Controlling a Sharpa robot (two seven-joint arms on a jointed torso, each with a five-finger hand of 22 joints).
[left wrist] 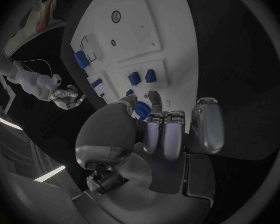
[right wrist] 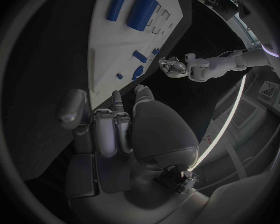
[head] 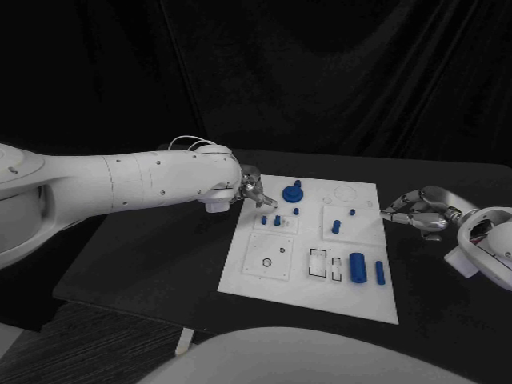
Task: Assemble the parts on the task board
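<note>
The white task board (head: 314, 276) lies mid-table. A round blue knob (head: 293, 192) stands near its far left corner, with short blue pegs (head: 270, 219) just in front of it. More small blue pieces (head: 336, 226) stand in the middle. Two blue cylinders (head: 358, 266) lie near the front right. My left hand (head: 250, 190) hovers over the board's far left corner beside the knob (left wrist: 142, 109), fingers bent and apart, holding nothing. My right hand (head: 415, 211) hangs at the board's right edge, fingers loosely bent and holding nothing. The left wrist view also shows that right hand (left wrist: 68, 95).
Black table (head: 141, 264) surrounds the board, with open surface to its left and right. The board has unfilled cut-outs: a rectangular slot (head: 318, 265), a small ring hole (head: 282, 249) and a round outline (head: 344, 193). The table's front edge runs close below the board.
</note>
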